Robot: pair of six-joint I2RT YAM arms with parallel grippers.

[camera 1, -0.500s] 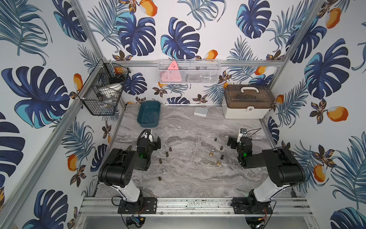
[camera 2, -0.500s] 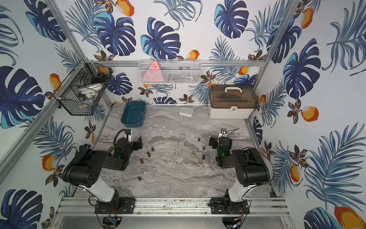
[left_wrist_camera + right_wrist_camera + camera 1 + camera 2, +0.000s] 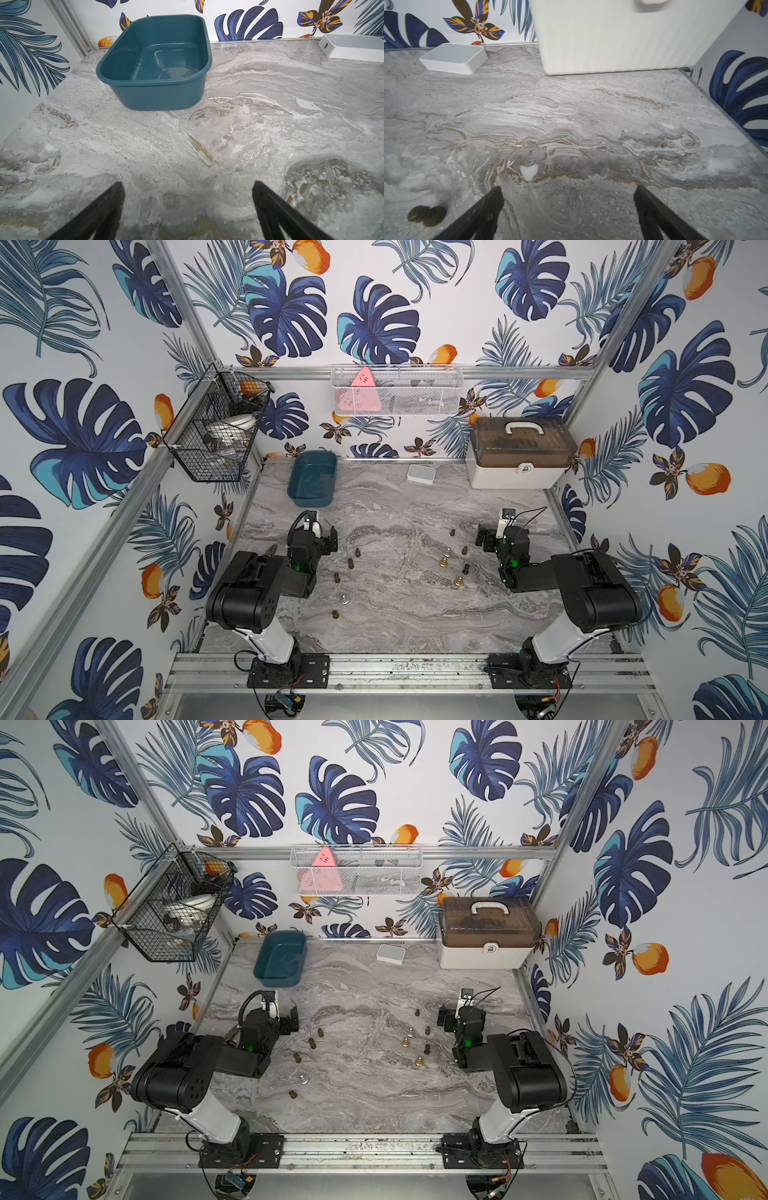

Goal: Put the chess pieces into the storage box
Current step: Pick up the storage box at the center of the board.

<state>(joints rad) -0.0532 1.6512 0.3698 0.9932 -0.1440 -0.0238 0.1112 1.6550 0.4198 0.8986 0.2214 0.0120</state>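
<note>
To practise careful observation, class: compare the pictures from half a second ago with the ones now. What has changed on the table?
Nothing visibly changed. The left gripper and right gripper stay where they were, jaws open and empty; the chess pieces remain scattered on the table, and the storage box has not moved.

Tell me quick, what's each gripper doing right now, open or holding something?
Left gripper: open, holding nothing.
Right gripper: open, holding nothing.

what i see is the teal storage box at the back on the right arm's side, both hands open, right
No: the teal storage box sits at the back on the left arm's side, as both top views show. The rest holds.
</note>
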